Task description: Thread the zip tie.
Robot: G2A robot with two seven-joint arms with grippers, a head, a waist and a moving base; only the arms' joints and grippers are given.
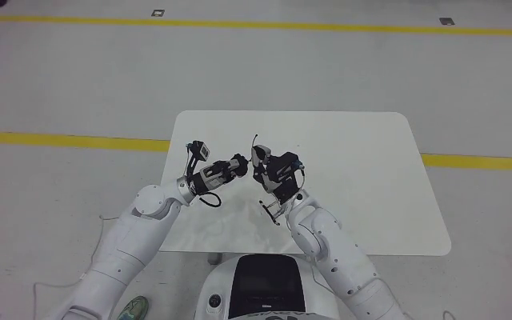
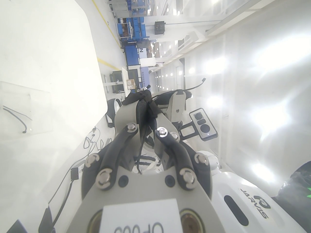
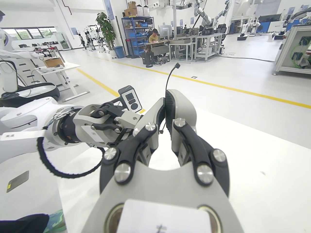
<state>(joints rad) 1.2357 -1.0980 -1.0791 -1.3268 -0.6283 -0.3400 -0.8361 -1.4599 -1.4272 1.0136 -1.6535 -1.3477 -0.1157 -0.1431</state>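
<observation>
- Plainly, the black zip tie (image 3: 168,79) is off the tabletop (image 1: 360,160), held in the air above its middle; its strap rises in a slight curve from between the fingers of the right end effector (image 3: 166,103), with the square head at the free end, well clear of anything else
- a short stub of the strap shows on the other side of those fingers; the right end effector is pressed fully together on the strap, no gap between its pads
- the left end effector (image 2: 143,100) sits just beside the right one, tip to tip; its fingers are drawn together too; a thin dark strand runs back between them in the left wrist view, and I cannot tell whether that is the tie's tail or a cable
- on progress: the tie is picked up and gripped, but it stands as an open strap; no loop is formed and nothing passes through the head; by my reading the threading itself is all still to do
- what is left, as I judge it: bend the tail round to the head, line it up with the slot, push it through
</observation>
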